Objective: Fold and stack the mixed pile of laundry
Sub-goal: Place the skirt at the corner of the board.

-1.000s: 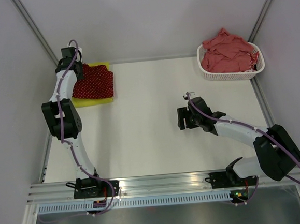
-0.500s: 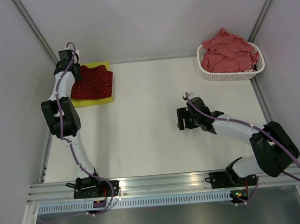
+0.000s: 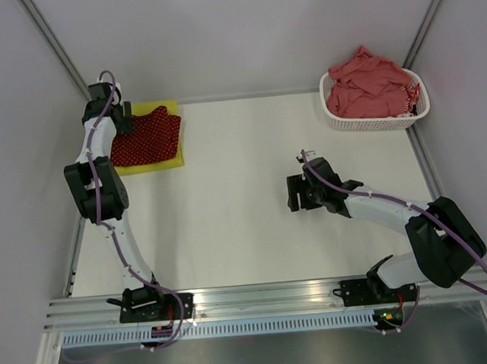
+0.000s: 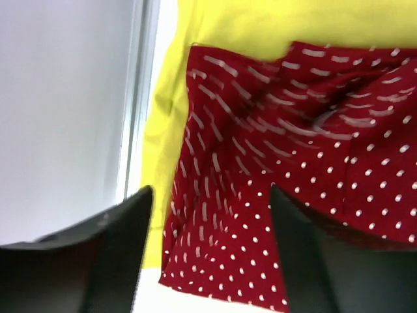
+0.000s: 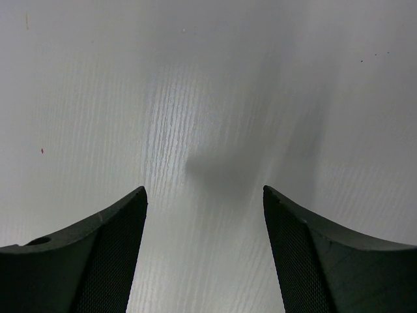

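Directly beneath the left gripper (image 4: pixel 210 195), the dotted red cloth (image 4: pixel 313 195) lies folded on the yellow garment (image 4: pixel 260 26). The jaws stand apart and hold nothing. The right gripper (image 5: pixel 205 195) hangs equally wide over the table (image 3: pixel 244 190), gripping nothing. The pink and striped clothes (image 3: pixel 371 83) sit well beyond it in the basket (image 3: pixel 374 121). The left fingers (image 4: pixel 98 261) look close to the cloth's near edge, so lifting away carelessly could snag it. That would pull the fold open or slide the cloth off the yellow piece.
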`<action>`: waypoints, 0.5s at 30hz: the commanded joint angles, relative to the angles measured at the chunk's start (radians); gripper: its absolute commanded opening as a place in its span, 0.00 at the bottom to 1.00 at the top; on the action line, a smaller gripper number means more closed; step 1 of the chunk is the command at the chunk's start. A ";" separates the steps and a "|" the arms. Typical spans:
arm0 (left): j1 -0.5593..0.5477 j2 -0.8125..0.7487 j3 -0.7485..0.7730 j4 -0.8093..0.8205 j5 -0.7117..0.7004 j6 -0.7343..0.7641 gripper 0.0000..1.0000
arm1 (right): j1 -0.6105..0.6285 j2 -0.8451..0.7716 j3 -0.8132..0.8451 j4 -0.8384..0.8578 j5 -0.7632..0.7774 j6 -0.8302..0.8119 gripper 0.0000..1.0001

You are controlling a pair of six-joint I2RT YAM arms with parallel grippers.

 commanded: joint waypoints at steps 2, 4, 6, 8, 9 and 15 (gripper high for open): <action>0.018 0.016 0.099 -0.006 -0.088 -0.073 0.95 | -0.003 0.002 0.044 0.012 -0.007 0.014 0.77; 0.019 0.004 0.127 -0.020 -0.151 -0.122 0.99 | -0.003 -0.005 0.043 0.012 -0.003 0.013 0.77; 0.021 -0.017 0.142 -0.034 -0.226 -0.171 1.00 | -0.002 -0.010 0.043 0.011 0.005 0.016 0.78; 0.021 -0.042 0.156 -0.067 -0.196 -0.197 1.00 | -0.003 -0.018 0.046 0.009 0.014 0.014 0.78; 0.022 -0.074 0.145 -0.077 -0.164 -0.238 1.00 | -0.003 -0.019 0.052 0.009 0.016 0.014 0.78; 0.021 -0.183 0.052 -0.081 0.205 -0.335 1.00 | -0.003 -0.028 0.084 -0.002 0.022 0.013 0.96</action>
